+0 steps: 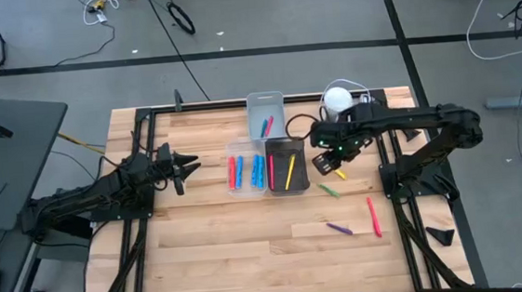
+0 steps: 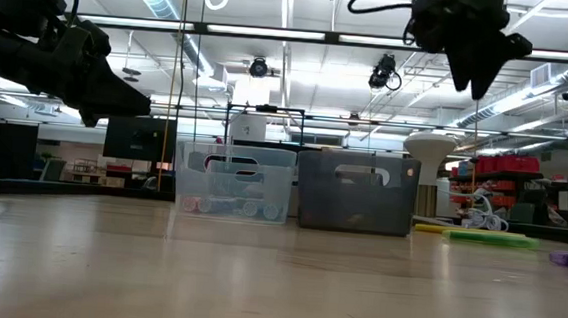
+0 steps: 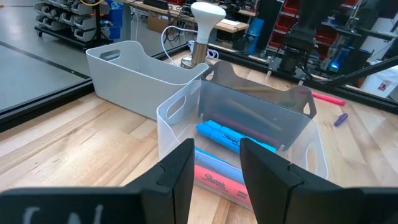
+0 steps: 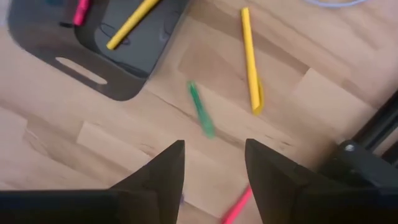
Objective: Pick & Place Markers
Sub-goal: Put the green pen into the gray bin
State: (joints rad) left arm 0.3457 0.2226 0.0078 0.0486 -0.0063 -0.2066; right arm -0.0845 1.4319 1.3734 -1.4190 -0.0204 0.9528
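right gripper hovers open above yellow marker on table.

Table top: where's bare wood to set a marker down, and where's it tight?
Free: the wide strip between the left end effector and the clear bin, plus the front-left table. Crowded: right of the dark bin, where yellow, green, purple and red markers lie.

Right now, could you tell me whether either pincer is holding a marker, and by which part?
Nothing is held. The left pincer and the right pincer both stand open and empty.
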